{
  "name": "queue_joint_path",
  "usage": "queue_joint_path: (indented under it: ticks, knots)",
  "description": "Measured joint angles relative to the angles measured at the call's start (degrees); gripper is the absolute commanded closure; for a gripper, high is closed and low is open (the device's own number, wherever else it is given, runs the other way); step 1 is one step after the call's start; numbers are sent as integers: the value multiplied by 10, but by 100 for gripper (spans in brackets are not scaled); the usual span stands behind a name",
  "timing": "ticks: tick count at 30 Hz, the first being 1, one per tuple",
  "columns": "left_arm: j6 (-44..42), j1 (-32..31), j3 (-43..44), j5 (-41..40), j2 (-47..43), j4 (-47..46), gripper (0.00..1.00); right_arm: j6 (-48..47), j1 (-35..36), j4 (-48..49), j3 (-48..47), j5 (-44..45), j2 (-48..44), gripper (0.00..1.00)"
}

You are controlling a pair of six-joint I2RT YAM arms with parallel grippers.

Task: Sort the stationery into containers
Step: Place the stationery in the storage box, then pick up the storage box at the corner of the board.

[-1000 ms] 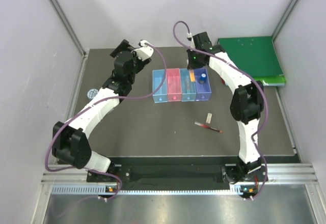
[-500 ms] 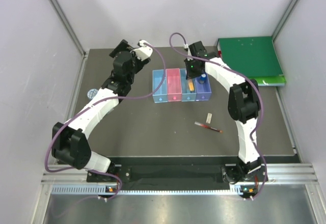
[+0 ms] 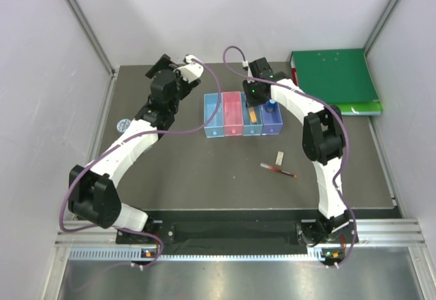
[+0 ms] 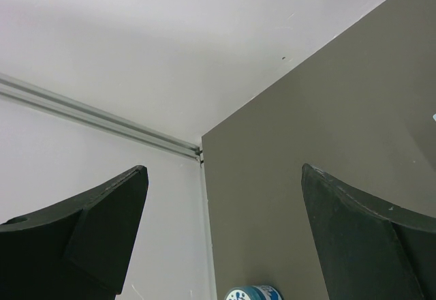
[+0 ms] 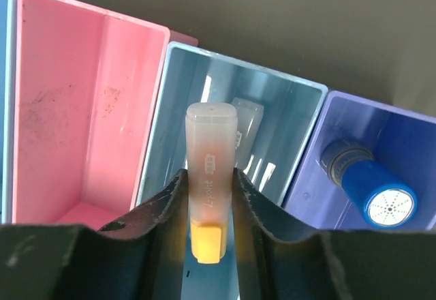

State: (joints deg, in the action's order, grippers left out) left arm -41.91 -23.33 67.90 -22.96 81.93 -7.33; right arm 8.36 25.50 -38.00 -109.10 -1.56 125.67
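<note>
My right gripper [image 5: 210, 181] is shut on the pink-yellow stick [image 5: 210, 157] and holds it over the light blue tray [image 5: 271, 78]; in the top view the stick [image 3: 253, 116] shows inside that tray's outline. The pink tray [image 5: 88, 109] is to its left. The purple tray [image 5: 409, 126] to its right holds the blue-capped bottle [image 5: 371, 181]. In the top view the four trays stand side by side, with the blue tray [image 3: 213, 117] leftmost. A red pen [image 3: 278, 170] and a small white eraser [image 3: 279, 157] lie on the mat. My left gripper [image 4: 225, 177] is open and empty, behind and to the right of the tape roll [image 4: 252, 293].
The large green binder [image 3: 337, 78] lies at the back right corner. The tape roll [image 3: 125, 125] sits near the mat's left edge, by the left wall. My right arm [image 3: 320, 136] arches over the mat to the right of the trays.
My right gripper has moved down with the stick over the light blue tray. The left arm has barely moved.
</note>
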Motion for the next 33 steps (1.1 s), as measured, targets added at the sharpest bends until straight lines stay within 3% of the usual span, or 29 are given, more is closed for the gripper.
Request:
queue_joint_path:
  ticks: [1, 6, 15, 21, 29, 33]
  knots:
    - [0, 0, -1, 0, 0, 0, 1, -1, 0, 2, 0, 0, 0, 63]
    - [0, 0, -8, 0, -1, 0, 1, -2, 0, 4, 0, 0, 0, 58]
    - [1, 7, -19, 2, -1, 1, 1, -3, 0, 5, 0, 5, -1, 57]
    - [30, 61, -19, -5, 0, 22, 1, -13, -7, -3, -11, 7, -26, 51]
    - [83, 156, 8, -22, 42, 126, 1, -99, -40, 0, -92, 43, -94, 14]
    - [118, 181, 31, -2, 67, 202, 1, -153, -59, 22, -103, 82, -122, 6]
